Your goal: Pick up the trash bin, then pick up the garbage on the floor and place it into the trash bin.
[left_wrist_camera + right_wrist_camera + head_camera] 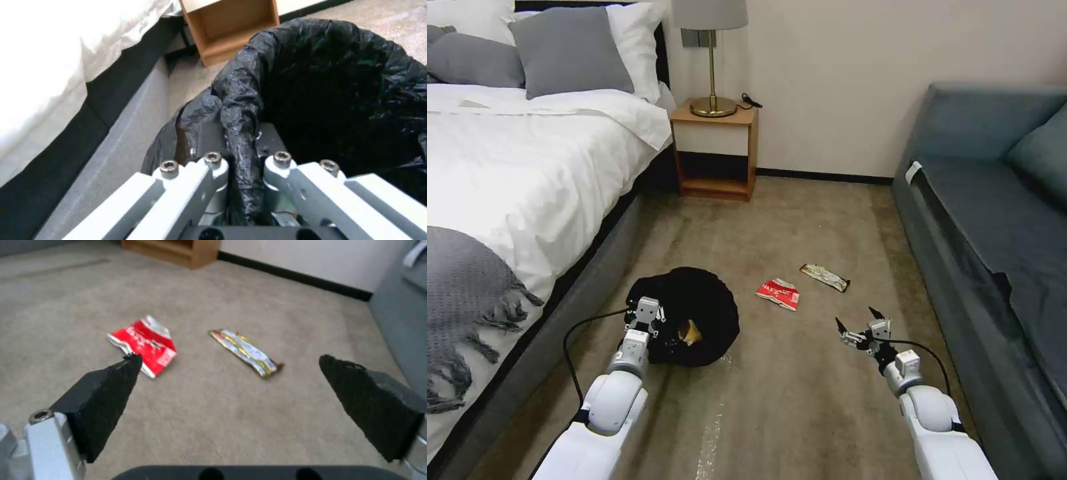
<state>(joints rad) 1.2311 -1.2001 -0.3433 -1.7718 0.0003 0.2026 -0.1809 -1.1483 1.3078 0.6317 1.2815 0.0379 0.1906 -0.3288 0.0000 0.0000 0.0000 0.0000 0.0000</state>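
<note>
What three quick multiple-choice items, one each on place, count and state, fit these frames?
1. The trash bin stands nearest:
A. the sofa
B. the bed
C. the nightstand

2. Litter pieces lying loose on the carpet:
A. two
B. three
C. four

3. The right claw is:
A. shut on a wrapper
B. open, holding nothing
C. inside the bin

Key: 1 B, the bin sits beside the bed frame, the left claw clamped on its bag rim. 2 A, only the red-white snack packet and the bar wrapper. 3 B, its fingers are spread above bare carpet.
</note>
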